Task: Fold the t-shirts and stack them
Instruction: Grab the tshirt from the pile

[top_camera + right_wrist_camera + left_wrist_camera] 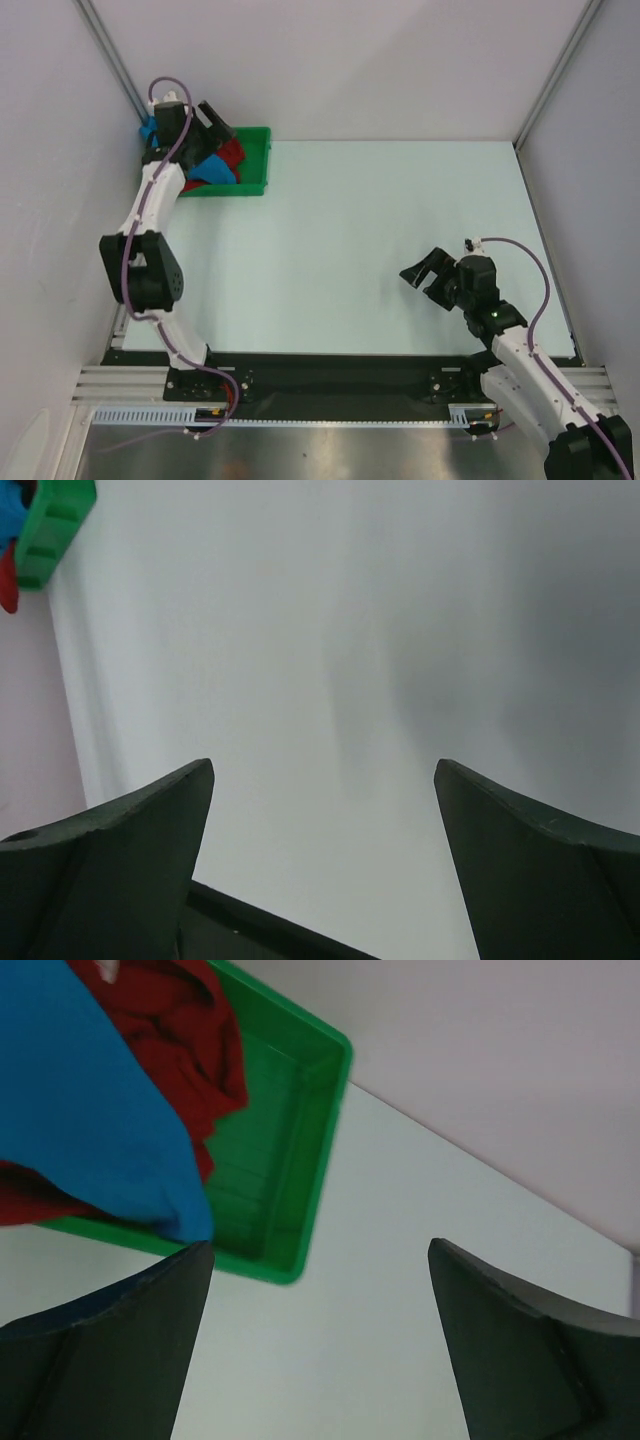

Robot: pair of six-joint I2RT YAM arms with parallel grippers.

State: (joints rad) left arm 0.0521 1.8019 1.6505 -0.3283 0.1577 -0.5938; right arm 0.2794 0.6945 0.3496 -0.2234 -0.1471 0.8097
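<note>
Top view first: both t-shirts are sitting bunched up in the green tray (262,160) at the far left corner of the table (380,220). The red shirt (232,152) is lying toward the tray's far side, and the blue shirt (215,172) is lying nearer, partly under the arm. The left gripper (218,122) is hanging right over the tray with its jaws spread wide and nothing in them. My guess is it's lining up to pull a shirt out. The right gripper (422,275) is waiting on the near right, well away from the tray, and it's wide open too. It's probably keeping out of the way so the middle of the table is free for folding.

The left wrist camera is looking down into the tray. Blue cloth is draped over crumpled red and spilling over the near rim, just beside one fingertip (190,1260). I can't tell if it's touching.

The right wrist camera is seeing mostly bare table between two spread, empty fingers. The tray is just peeking in at the far left corner.

Nothing's folded yet, so this looks like the very start.
</note>
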